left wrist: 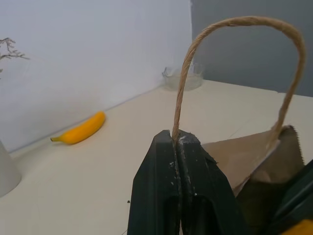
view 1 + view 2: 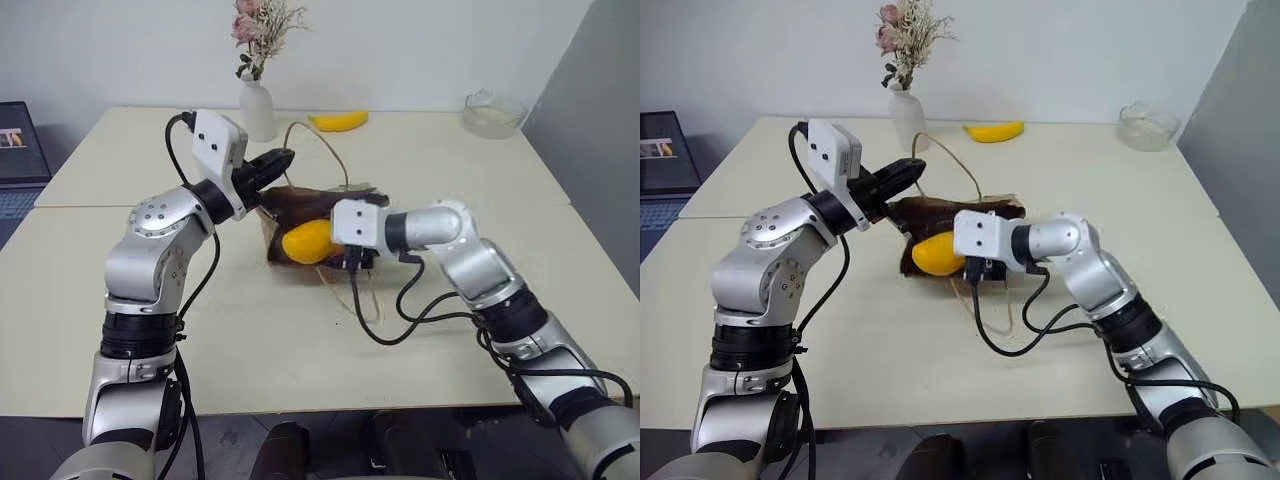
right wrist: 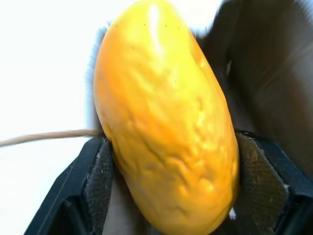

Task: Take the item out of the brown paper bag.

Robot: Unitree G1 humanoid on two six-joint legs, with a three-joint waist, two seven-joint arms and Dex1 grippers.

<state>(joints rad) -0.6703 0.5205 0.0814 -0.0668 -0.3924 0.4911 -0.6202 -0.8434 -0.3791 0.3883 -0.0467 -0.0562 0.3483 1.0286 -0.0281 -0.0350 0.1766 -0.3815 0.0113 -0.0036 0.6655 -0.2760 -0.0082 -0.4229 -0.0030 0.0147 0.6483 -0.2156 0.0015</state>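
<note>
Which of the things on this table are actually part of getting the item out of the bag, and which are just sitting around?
Part of the job:
mango-like item, clamped in the right gripper
brown paper bag
cord handle, pinched by the left gripper

Just lying about:
banana
white vase of dried flowers
glass bowl
laptop

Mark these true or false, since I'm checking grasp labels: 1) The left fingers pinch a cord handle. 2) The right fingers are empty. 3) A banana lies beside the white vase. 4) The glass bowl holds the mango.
1) True: the left gripper's fingers are shut on the creased brown paper bag's tan cord handle.
2) False: the right gripper grips the plump yellow-orange mango-like item.
3) True: the curved yellow banana lies near the white vase.
4) False: the clear glass bowl looks empty.
</note>
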